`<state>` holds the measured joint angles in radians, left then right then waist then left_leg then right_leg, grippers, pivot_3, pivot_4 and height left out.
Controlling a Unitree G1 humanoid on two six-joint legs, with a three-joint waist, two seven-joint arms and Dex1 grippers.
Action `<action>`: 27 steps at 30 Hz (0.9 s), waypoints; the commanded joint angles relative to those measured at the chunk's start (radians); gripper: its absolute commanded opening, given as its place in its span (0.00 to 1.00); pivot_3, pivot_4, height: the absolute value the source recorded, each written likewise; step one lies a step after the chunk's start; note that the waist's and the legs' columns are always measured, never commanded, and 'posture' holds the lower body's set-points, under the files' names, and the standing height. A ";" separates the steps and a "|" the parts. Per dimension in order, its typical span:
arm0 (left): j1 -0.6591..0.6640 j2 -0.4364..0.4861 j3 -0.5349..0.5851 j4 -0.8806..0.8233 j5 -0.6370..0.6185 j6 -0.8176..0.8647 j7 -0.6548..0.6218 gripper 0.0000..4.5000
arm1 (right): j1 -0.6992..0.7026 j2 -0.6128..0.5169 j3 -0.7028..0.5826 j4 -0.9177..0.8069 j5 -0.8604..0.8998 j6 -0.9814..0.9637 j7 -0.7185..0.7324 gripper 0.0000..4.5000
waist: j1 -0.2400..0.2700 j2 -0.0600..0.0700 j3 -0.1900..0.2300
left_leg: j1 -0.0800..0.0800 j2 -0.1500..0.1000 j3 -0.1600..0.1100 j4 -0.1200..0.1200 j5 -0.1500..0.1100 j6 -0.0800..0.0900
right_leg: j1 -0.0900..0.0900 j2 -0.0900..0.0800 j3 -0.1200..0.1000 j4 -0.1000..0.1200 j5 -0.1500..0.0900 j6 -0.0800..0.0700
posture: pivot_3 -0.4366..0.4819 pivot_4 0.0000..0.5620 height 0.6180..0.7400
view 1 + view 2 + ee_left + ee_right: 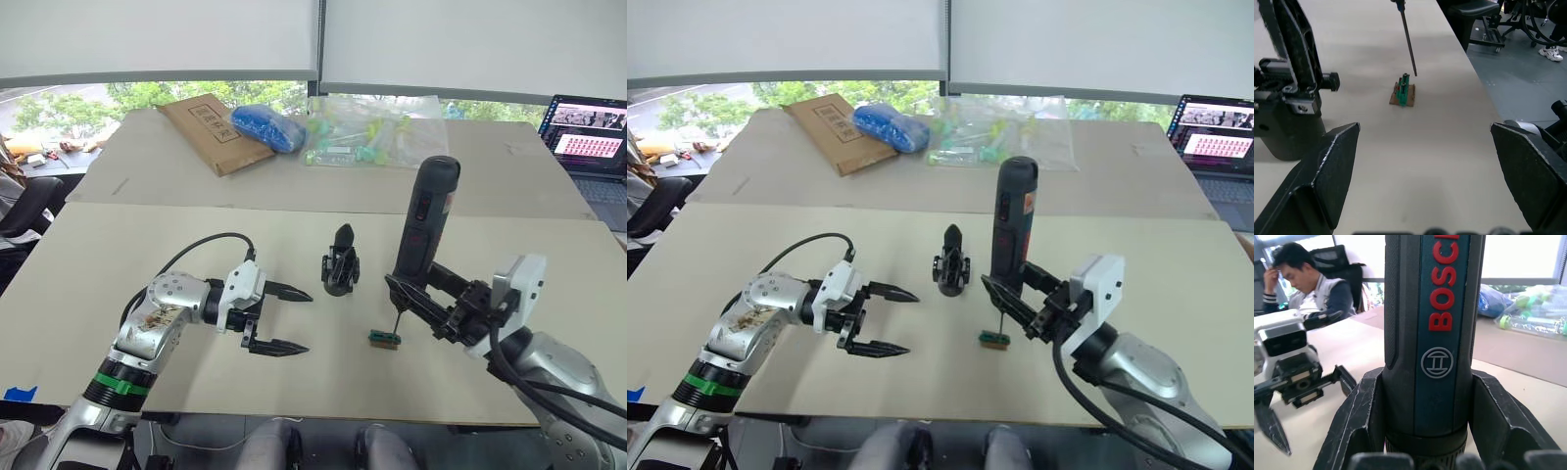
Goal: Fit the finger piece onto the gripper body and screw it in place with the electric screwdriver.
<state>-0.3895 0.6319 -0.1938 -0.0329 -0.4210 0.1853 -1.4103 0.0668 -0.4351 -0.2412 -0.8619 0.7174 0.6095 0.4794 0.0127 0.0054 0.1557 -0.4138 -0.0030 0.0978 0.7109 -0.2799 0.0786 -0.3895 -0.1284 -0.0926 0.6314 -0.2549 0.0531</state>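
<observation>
1. Two black fingers of the left gripper [284,319] spread wide and empty, the gripper body [340,264] at its 11 o'clock; a careless reach could topple it.
2. Finger piece seemingly fitted already, hard to confirm.
3. Right gripper [423,294] pinches the electric screwdriver [424,217] upright, bit over the green block [384,340]; it may slip.

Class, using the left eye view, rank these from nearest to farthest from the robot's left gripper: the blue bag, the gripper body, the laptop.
1. gripper body, just to the right of the left gripper.
2. blue bag, on the far table, by the cardboard.
3. laptop, far right corner.
</observation>
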 commanded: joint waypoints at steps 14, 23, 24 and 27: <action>-0.046 -0.073 -0.042 0.111 0.079 -0.118 -0.045 1.00 | -0.033 -0.073 -0.010 -0.108 0.091 -0.005 -0.142 0.43 | 0.001 0.000 0.000 | 0.000 0.000 0.000 0.000 0.000 0.000 | 0.000 0.000 0.000 0.000 0.000 0.000 | 0.48 0.27 1.00; -0.066 -0.101 -0.041 0.123 0.095 -0.132 -0.027 1.00 | -0.033 -0.084 0.009 -0.057 0.078 -0.027 -0.149 0.43 | 0.001 0.000 0.000 | 0.000 0.000 0.000 0.000 0.000 0.001 | 0.000 0.000 0.000 0.000 0.000 0.000 | 0.48 0.27 1.00; -0.068 -0.103 -0.041 0.122 0.095 -0.129 -0.025 1.00 | -0.028 -0.083 0.009 -0.054 0.073 -0.032 -0.146 0.43 | 0.001 0.000 0.000 | 0.000 0.000 0.000 0.000 0.000 0.001 | 0.000 0.000 0.000 0.000 0.000 0.000 | 0.48 0.27 1.00; -0.072 -0.106 -0.040 0.112 0.093 -0.116 -0.018 1.00 | -0.001 -0.076 0.010 -0.050 0.051 -0.054 -0.139 0.43 | 0.002 0.000 0.000 | 0.000 0.000 0.000 0.000 -0.001 0.002 | 0.000 0.000 0.000 0.000 0.000 0.000 | 0.48 0.27 1.00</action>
<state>-0.4424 0.5307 -0.2396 0.1010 -0.3194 0.0691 -1.4320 0.0650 -0.5156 -0.2109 -0.8844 0.7767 0.6130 0.3292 0.0142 0.0051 0.1555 -0.4143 -0.0030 0.0979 0.7111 -0.2807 0.0802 -0.3892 -0.1285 -0.0927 0.6314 -0.2548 0.0532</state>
